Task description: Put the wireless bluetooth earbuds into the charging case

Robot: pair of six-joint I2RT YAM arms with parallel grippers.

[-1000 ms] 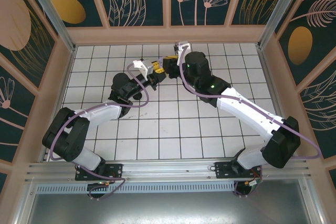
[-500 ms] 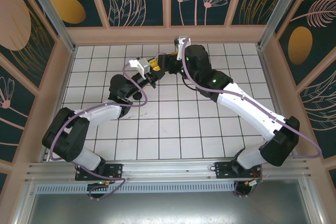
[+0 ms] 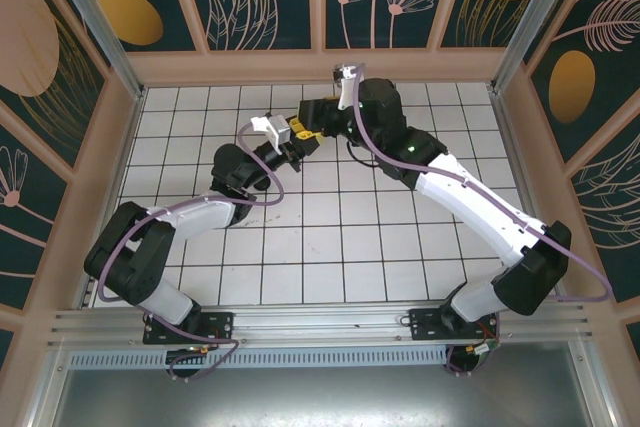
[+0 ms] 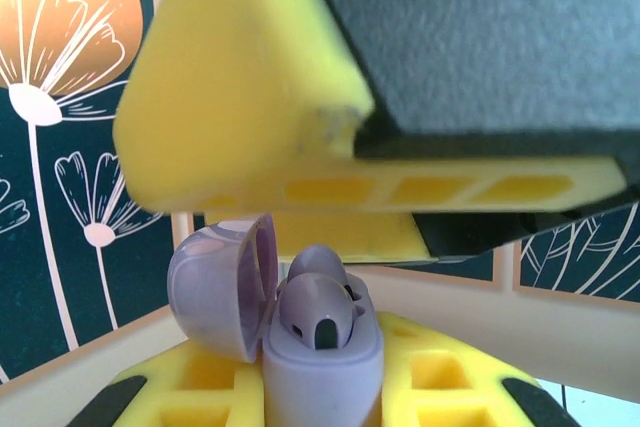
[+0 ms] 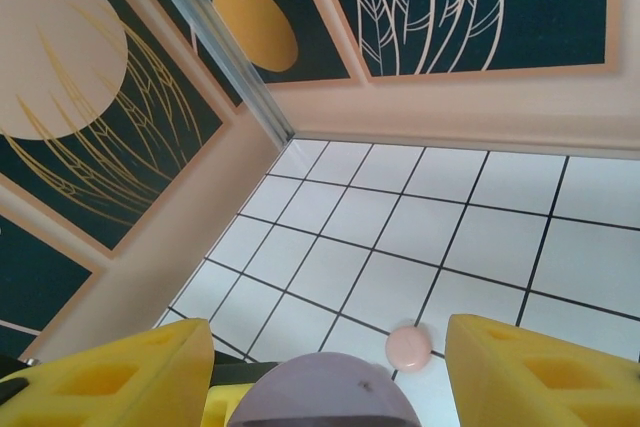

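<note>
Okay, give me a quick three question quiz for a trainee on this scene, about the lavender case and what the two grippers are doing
1. True or false: the lavender case held in the left gripper has its lid shut.
2. The right gripper is: A open; B shut on a black earbud; C shut on a cable.
3. Fill in: in the right wrist view, the round thing lying on the tiles is coloured ____.

Key: 1 false, the lid stands open. 2 A. 3 pink.
</note>
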